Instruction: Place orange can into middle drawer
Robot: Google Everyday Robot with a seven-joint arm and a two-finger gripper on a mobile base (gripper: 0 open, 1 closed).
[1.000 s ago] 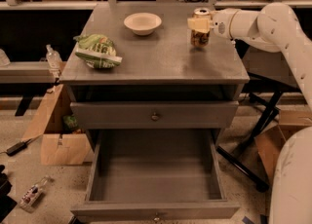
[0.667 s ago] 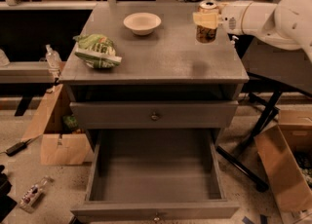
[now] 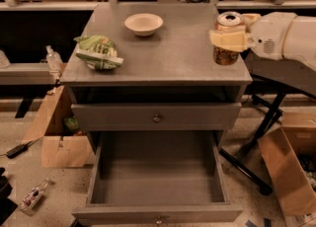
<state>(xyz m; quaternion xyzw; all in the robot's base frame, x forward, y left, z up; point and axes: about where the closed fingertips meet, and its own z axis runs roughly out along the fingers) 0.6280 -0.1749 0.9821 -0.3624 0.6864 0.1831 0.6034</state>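
The grey cabinet filled the middle of the view. An open cardboard box sat on the floor at its 3 o'clock side and a second box at its 9 o'clock side. The black stand legs were just right of the cabinet. On the cabinet top, a green snack bag lay at 9 o'clock and a white bowl sat near 12 o'clock, well apart. The bowl held nothing.

The upper drawer was closed. Below it the middle drawer stood pulled out toward 6 o'clock. Its inside was bare, and nothing lay across its opening.

The gripper reached in from 3 o'clock, its fingers clamped around the orange can. The can was upright above the top's 3 o'clock edge. Its base did not touch the surface.
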